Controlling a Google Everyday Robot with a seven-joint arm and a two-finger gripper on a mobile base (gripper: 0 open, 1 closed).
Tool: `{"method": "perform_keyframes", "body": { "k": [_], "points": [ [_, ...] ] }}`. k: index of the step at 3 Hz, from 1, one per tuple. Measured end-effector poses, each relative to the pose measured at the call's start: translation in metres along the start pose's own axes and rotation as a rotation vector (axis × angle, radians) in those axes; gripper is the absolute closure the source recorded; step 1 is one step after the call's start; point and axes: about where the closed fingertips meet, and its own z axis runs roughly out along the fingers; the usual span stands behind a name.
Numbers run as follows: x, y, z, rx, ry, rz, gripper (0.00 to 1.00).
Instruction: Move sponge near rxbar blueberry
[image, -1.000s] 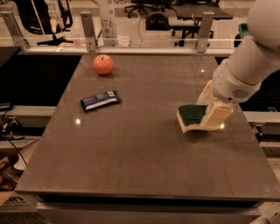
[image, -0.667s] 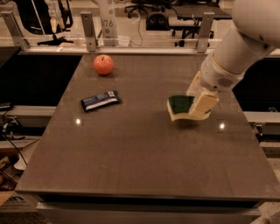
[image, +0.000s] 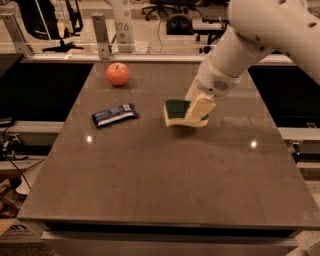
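At mid-table (image: 165, 185), the gripper (image: 199, 108) is clamped on the right end of the sponge (image: 175, 110) (green face up). The rxbar blueberry (image: 115, 115) lies to the left, apart from the sponge. An apple (image: 118, 74) sits at the far left.

Single high front view, angled down over the whole table (image: 160, 180), mid-range, gripper (image: 196, 107) right of centre.

Brown glossy surface (image: 150, 195) carries a round red-orange apple (image: 118, 74) and a flat dark-blue bar wrapper (image: 115, 115); the tool (image: 198, 108) clasps a green-topped sponge (image: 175, 108) mid-surface.
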Motion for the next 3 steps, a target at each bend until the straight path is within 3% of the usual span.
{"method": "perform_keyframes", "body": {
  "k": [2,3],
  "points": [
    [-0.068,0.011,0.033,-0.041,-0.056,-0.025,1.0],
    [-0.091,0.007,0.042,-0.036,-0.064,-0.023,0.84]
  ]
}}
